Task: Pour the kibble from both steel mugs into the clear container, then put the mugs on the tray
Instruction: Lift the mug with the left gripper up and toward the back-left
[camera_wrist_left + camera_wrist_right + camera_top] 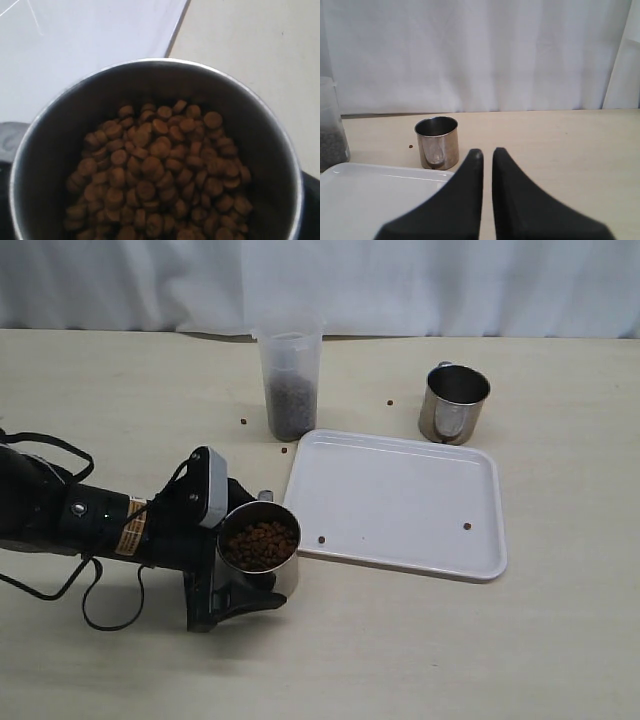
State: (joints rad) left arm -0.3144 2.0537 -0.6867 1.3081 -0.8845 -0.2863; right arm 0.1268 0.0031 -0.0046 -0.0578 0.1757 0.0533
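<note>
A steel mug (pixel 258 552) full of brown kibble (pixel 160 170) stands left of the white tray (pixel 400 485). My left gripper (pixel 270 548) lies low on the table, open, with one finger on each side of this mug; whether the pads touch its wall is hidden. The second steel mug (pixel 453 405) (pixel 437 142) stands empty behind the tray's far right corner. The clear container (pixel 290 380) behind the tray's far left corner holds dark kibble in its lower half. My right gripper (pixel 487 151) is shut and empty, pointing past the tray (pixel 370 200) toward the empty mug; it does not show in the exterior view.
Two loose pellets lie on the tray (pixel 322 539) (pixel 467 526). More stray pellets lie on the table near the container (pixel 243 421) (pixel 284 449) and by the empty mug (pixel 389 403). A white curtain (pixel 400 280) closes off the table's far edge. Black cables (pixel 90 610) trail beside the left arm.
</note>
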